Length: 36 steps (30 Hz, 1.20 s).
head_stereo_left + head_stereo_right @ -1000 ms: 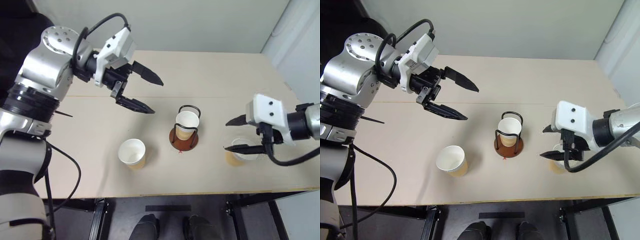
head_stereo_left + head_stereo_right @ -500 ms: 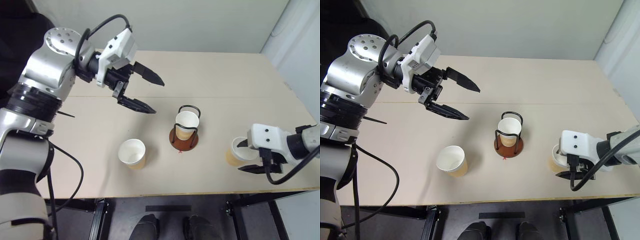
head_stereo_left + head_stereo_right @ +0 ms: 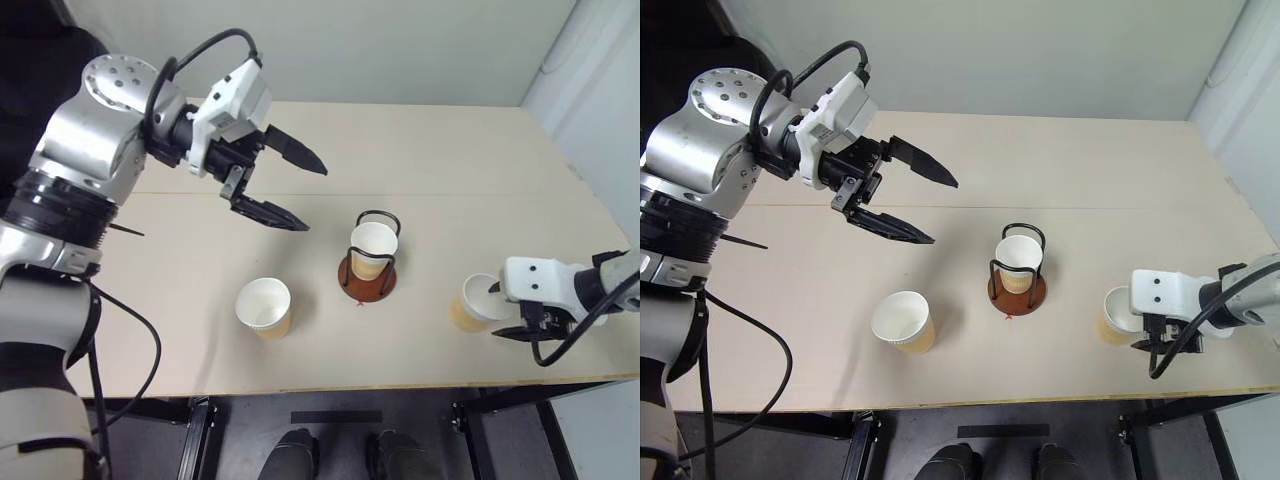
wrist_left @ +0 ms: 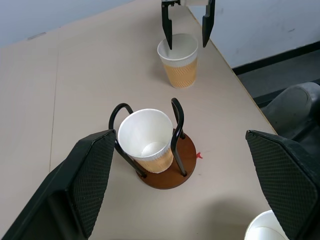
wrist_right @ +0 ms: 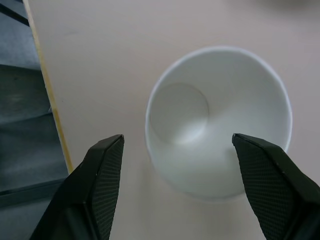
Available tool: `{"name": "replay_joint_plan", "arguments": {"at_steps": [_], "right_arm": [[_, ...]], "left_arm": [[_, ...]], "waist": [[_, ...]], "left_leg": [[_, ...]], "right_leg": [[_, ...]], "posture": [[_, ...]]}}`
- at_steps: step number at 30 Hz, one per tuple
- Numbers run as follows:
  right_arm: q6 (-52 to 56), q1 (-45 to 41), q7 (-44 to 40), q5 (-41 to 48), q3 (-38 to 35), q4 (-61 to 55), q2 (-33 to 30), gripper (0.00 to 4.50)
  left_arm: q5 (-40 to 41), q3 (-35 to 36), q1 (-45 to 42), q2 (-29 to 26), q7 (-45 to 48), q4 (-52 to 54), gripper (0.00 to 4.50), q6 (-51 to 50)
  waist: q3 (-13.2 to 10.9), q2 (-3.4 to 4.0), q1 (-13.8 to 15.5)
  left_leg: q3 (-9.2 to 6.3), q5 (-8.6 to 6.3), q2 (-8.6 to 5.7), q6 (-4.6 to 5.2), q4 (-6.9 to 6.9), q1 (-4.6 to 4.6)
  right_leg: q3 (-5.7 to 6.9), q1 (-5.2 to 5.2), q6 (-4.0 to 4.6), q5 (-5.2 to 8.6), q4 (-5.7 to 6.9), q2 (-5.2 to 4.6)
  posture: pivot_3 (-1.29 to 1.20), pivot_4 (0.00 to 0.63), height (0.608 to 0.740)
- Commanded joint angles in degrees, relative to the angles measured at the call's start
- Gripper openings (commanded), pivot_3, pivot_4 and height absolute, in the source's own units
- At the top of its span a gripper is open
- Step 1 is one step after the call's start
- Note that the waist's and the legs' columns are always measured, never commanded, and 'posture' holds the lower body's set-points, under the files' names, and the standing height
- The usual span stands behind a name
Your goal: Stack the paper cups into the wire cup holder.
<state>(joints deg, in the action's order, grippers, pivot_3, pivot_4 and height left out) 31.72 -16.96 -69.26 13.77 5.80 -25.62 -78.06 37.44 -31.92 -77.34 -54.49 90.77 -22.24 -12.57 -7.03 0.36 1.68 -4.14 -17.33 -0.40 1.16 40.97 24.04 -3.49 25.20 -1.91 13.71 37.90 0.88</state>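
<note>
Paper cup (image 5: 220, 135) upright near table edge, rim between spread fingers of right claw (image 5: 177, 185); untouched.

Matt tan paper cups (image 3: 265, 307) with white insides; glossy reddish-brown disc holder (image 3: 368, 272) with thin black wire loops; smooth matt beige worktop (image 3: 450, 170)

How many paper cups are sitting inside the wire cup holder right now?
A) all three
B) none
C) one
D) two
C: one paper cup stands inside the wire cup holder. Another cup stands alone on the table, and the third cup stands near the table's edge with the right gripper straddling its rim.
</note>
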Motion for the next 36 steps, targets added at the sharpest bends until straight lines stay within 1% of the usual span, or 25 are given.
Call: {"name": "replay_joint_plan", "arguments": {"at_steps": [1, 3, 4, 5, 8, 9, 14, 18, 24, 28, 32, 36], "right_arm": [[-0.85, -1.88, -1.37, -1.48, 0.62, 0.04, 0.61, 2.57], [-1.12, -2.48, -2.02, -1.93, 1.17, 0.19, 1.05, 1.94], [-1.14, -2.76, -2.29, -2.1, 1.41, 0.22, 1.23, 1.5], [-1.15, -2.99, -2.6, -2.2, 1.6, 0.19, 1.41, 1.21], [-1.08, -3.37, -3.38, -2.53, 1.88, 0.12, 1.85, 0.12], [-1.08, -3.46, -3.61, -2.62, 1.94, 0.13, 1.95, 0.05], [-0.9, -4.0, -4.37, -2.98, 2.03, 0.01, 2.49, 0.05], [-0.41, -6.21, -5.24, -2.8, 1.61, 0.01, 2.67, 0.05], [0.09, -13.95, -6.54, -3.84, 2.65, 1.89, 3.69, 0.05], [0.09, -20.97, -7.48, -4.79, 3.79, 3.37, 5.04, 0.05], [0.72, -26.18, -7.97, -5.41, 4.32, 4.05, 6.38, 0.05], [2.95, -30.6, -8.78, -3.88, 3.71, 3.4, 7.86, 0.05]], "left_arm": [[0.77, 1.61, -0.4, -0.88, 1.73, 1.56, 4.5, -0.36], [0.68, 1.64, -0.34, -0.96, 1.73, 1.54, 4.5, -0.36], [0.66, 1.65, -0.32, -0.99, 1.73, 1.52, 4.5, -0.35], [0.67, 1.68, -0.28, -1.04, 1.73, 1.52, 4.5, -0.37], [0.64, 1.71, -0.15, -1.14, 1.73, 1.29, 4.5, -0.22], [0.6, 1.67, -0.1, -1.16, 1.73, 1.19, 4.5, -0.11], [0.41, 1.54, 0.01, -1.25, 1.73, 0.57, 4.5, 0.42], [-0.22, 1.17, 0.66, -1.79, 1.73, 0.54, 4.5, 1.53], [-1.32, 0.24, 1.53, -2.58, 1.73, 0.62, 4.5, 3.02], [-1.24, 0.21, 1.93, -2.84, 1.73, 0.75, 4.5, 2.84], [-1.14, 1.63, 2.98, -2.48, 1.73, 0.54, 4.5, 1.67], [-0.94, 3.39, 4.33, -2.27, 1.73, 0.95, 4.5, 0.21]], "waist": [[0.0, 0.0, 0.01], [0.0, 0.0, 0.0], [0.0, 0.0, -0.01], [0.0, 0.0, 0.0], [0.0, 0.0, -0.02], [0.0, 0.0, -0.02], [0.0, 0.0, -0.04], [0.0, 0.0, -0.11], [0.0, 0.0, -0.27], [0.0, 0.01, -0.35], [0.0, 0.01, -0.35], [0.0, 0.01, -0.37]], "left_leg": [[-0.01, 0.0, 0.0, 0.0, 0.0, 0.0], [0.0, 0.0, 0.0, 0.0, 0.0, 0.0], [-0.01, 0.0, -0.01, 0.0, 0.0, 0.0], [0.0, 0.0, -0.01, 0.0, 0.0, 0.0], [0.0, 0.0, -0.01, 0.0, 0.0, 0.0], [0.0, 0.0, 0.0, 0.0, 0.0, 0.0], [0.01, 0.0, -0.01, 0.0, 0.0, 0.0], [0.0, 0.0, -0.01, 0.0, 0.0, 0.0], [-0.02, 0.0, 0.0, 0.0, 0.0, -0.01], [-0.01, 0.0, -0.01, 0.0, -0.01, -0.01], [-0.03, 0.0, 0.0, 0.0, -0.02, -0.01], [-0.03, 0.0, 0.0, 0.0, -0.02, -0.01]], "right_leg": [[0.0, 0.0, 0.0, 0.0, 0.0, 0.0], [0.0, 0.0, 0.0, 0.0, 0.0, 0.0], [0.0, 0.0, 0.0, 0.0, -0.01, 0.0], [0.0, 0.0, 0.0, 0.0, -0.01, 0.0], [0.0, 0.0, 0.0, 0.0, 0.0, 0.01], [0.0, 0.0, 0.0, 0.0, -0.01, 0.0], [0.0, -0.01, 0.0, 0.0, -0.01, 0.0], [0.0, 0.0, 0.0, 0.0, -0.01, 0.0], [0.01, -0.01, 0.0, 0.0, -0.02, 0.01], [0.0, 0.0, 0.01, 0.0, -0.03, 0.01], [0.01, 0.0, 0.01, 0.0, -0.02, 0.01], [0.01, 0.01, 0.01, 0.0, -0.03, 0.0]], "posture": [[0.0, 0.15, 0.74], [0.0, 0.15, 0.74], [0.0, 0.15, 0.74], [0.0, 0.15, 0.74], [0.0, 0.15, 0.74], [0.0, 0.15, 0.74], [0.0, 0.15, 0.74], [0.0, 0.15, 0.74], [0.0, 0.15, 0.74], [0.0, 0.15, 0.74], [0.0, 0.15, 0.74], [0.0, 0.15, 0.74]]}}
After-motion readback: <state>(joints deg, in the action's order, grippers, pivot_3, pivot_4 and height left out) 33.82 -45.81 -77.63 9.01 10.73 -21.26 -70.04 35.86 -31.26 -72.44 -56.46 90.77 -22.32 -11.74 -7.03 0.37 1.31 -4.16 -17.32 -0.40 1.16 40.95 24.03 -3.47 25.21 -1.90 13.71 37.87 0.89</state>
